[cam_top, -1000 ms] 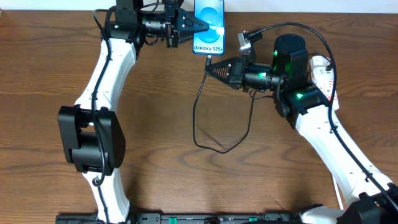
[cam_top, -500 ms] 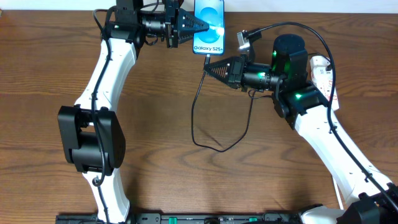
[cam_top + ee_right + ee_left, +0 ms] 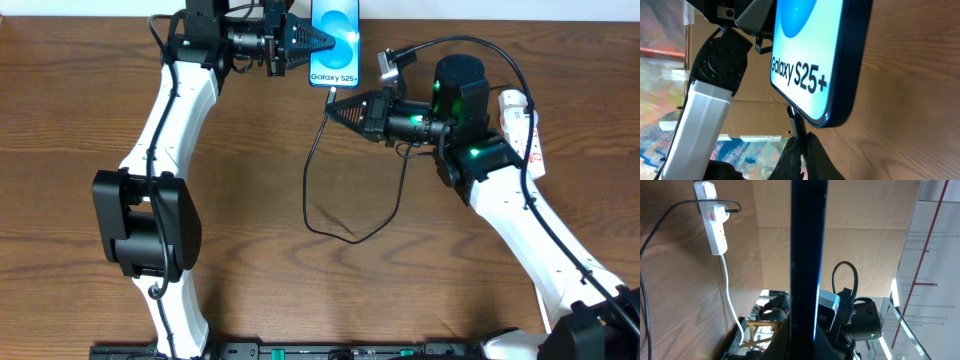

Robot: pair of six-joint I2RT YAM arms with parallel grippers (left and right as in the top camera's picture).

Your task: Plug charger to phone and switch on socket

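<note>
Crossing over the socket (image 3: 512, 101), the right arm (image 3: 520, 210) hides part of it.

You have the slim black-framed smartphone (image 3: 335, 68), light-blue screen lit and facing up, the long thin black charger cable (image 3: 306, 200) looping below it with its tip at the phone's bottom edge, and the narrow white power strip (image 3: 716, 230) with a red switch well off to the right.

Socket (image 3: 518, 108) partly under right arm (image 3: 520, 215)
</note>
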